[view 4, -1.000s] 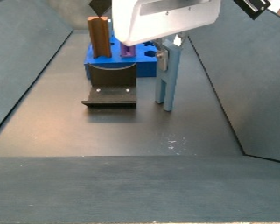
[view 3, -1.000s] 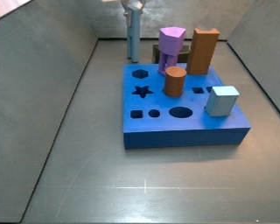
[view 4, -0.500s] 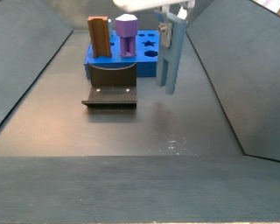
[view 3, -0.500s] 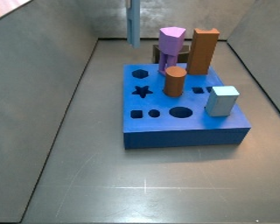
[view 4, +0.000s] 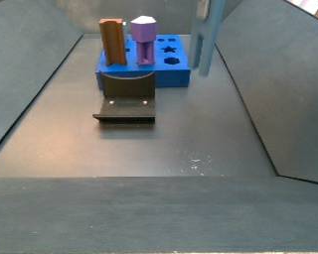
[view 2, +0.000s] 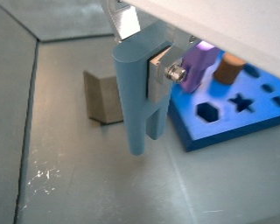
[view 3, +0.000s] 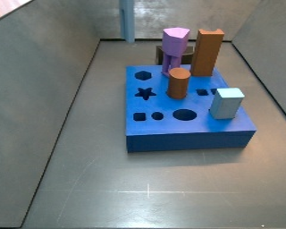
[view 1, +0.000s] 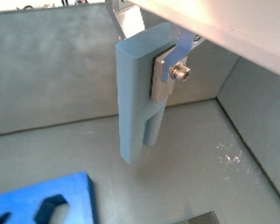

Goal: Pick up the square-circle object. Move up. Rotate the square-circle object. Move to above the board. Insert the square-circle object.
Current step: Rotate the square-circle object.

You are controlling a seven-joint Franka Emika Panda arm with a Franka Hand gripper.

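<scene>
My gripper [view 1: 143, 54] is shut on the top of the square-circle object [view 1: 133, 105], a tall slim grey-blue peg that hangs upright, well above the grey floor. A silver finger plate [view 2: 161, 66] with a screw presses one flat face of the peg [view 2: 136, 105]. In both side views the peg's lower end shows at the upper edge [view 3: 125, 20] [view 4: 209, 38]; the gripper is out of frame there, but for a finger plate in the second. The bright-blue board [view 3: 188, 134] [view 4: 175, 77] lies on the floor off to one side of the peg, not beneath it, with dark star, hexagon, oval and square holes.
On the board stand a purple hexagonal peg [view 3: 174, 45], a tall brown block [view 3: 207, 52], a brown cylinder [view 3: 179, 83] and a pale-blue cube [view 3: 227, 103]. The dark fixture [view 4: 126, 99] [view 2: 104, 96] stands against the board. Grey walls enclose the floor.
The peg has risen off the floor in my gripper. The gripper has left the first side view through the top, and only the peg's lower end remains visible there; a finger plate still shows in the second.
</scene>
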